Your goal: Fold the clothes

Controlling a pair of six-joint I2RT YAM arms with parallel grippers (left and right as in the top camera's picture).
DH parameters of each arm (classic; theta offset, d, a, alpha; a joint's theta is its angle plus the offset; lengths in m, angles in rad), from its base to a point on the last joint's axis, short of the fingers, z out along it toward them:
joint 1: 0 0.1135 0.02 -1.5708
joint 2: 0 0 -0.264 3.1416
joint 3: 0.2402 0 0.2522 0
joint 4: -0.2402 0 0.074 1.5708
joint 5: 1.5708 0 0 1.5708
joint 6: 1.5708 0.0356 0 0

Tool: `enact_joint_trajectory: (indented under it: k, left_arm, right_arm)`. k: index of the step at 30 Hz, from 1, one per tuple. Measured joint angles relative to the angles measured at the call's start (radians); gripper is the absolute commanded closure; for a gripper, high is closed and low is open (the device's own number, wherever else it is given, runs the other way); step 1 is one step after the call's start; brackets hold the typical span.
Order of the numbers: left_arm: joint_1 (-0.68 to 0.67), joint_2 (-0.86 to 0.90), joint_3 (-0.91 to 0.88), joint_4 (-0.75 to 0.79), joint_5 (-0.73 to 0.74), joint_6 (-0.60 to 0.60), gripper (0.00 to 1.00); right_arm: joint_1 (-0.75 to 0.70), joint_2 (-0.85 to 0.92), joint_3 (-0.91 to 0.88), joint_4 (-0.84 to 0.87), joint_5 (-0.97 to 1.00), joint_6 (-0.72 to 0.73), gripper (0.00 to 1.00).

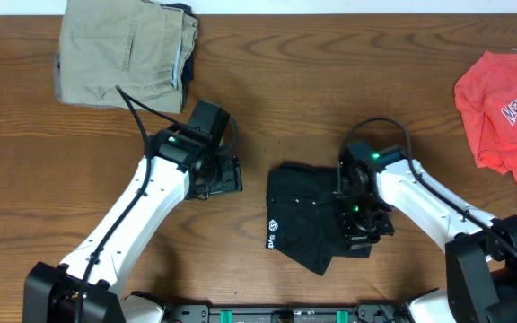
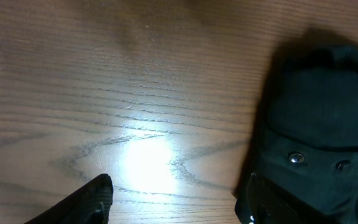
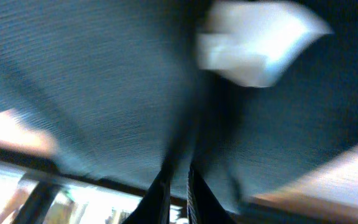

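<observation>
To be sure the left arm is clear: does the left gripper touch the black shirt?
Apart. The overhead view shows a strip of bare table between the left gripper and the near edge of the black shirt.

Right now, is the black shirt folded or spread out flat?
Folded, roughly: overhead, the black shirt is a compact, layered bundle with uneven edges, not spread flat; its white logo faces up.
</observation>
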Motion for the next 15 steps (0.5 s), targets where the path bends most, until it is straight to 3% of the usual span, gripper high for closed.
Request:
enact_joint_trajectory:
  k: [6,9,13,14,15]
  left_arm:
    - [0.0,0.0,0.0,0.0,0.0,0.0,0.29]
    - [0.0,0.0,0.0,0.0,0.0,0.0,0.29]
    - [0.0,0.0,0.0,0.0,0.0,0.0,0.28]
    - [0.0,0.0,0.0,0.001,0.0,0.0,0.09]
    - [0.0,0.0,0.0,0.003,0.001,0.008,0.02]
  right_arm:
    - [-0.062,0.0,0.0,0.019,0.155,0.142,0.91]
    - [-0.11,0.0,0.001,0.019,0.201,0.177,0.99]
    - [-0.175,0.0,0.041,-0.038,0.23,0.199,0.99]
    - [-0.191,0.0,0.066,-0.058,0.234,0.2,0.99]
    - [-0.208,0.0,0.098,-0.066,0.238,0.2,0.95]
